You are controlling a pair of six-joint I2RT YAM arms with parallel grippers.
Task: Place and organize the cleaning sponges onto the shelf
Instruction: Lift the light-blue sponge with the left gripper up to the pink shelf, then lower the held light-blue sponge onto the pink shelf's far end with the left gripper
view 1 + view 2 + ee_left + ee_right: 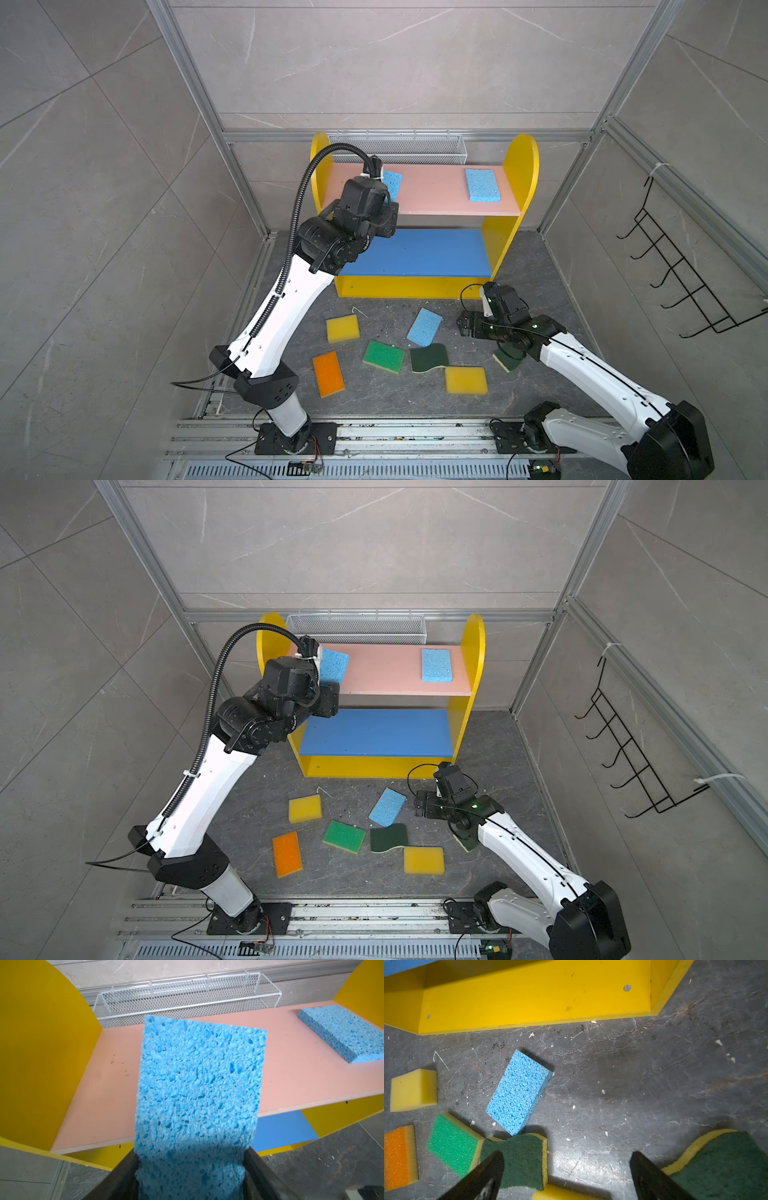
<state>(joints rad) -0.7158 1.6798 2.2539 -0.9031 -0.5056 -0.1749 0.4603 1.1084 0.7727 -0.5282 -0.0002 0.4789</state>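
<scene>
The left claw point(190, 1159) pinches one end of a light blue, coarse-pored rectangular foam sponge point(199, 1084), tilted above the left part of the pink top board point(291, 1076) of the small yellow shelf point(41, 1053). The right claw point(566, 1156) gapes wide, empty, over the grey tabletop point(654, 1084).

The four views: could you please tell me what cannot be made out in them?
Held blue sponge: gripped end runs off the left wrist view's edge; the left arm partly covers it in both top views.
Dark green scourer by the right arm: cut by the right wrist view's edge; that arm covers most of it in both top views.
Shelf, bottom tier: the blue board hides it in both top views.
</scene>
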